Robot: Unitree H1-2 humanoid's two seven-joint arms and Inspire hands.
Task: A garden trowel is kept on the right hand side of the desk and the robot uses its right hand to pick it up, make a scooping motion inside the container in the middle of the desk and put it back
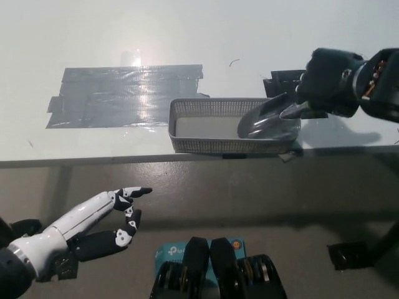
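Currently: trowel [265, 121] clasped by its handle in my right hand [327, 81], blade dipped inside the right end of the mesh container [206, 144], so pickup done, scoop seemingly under way, return to the right of the desk [249, 37] outstanding; left hand [93, 224] idle, fingers spread, low left.

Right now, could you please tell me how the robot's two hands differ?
The right hand is black and shut on the trowel; the left hand is white and open. The right hand is at the container's right end; the left hand rests off the desk.
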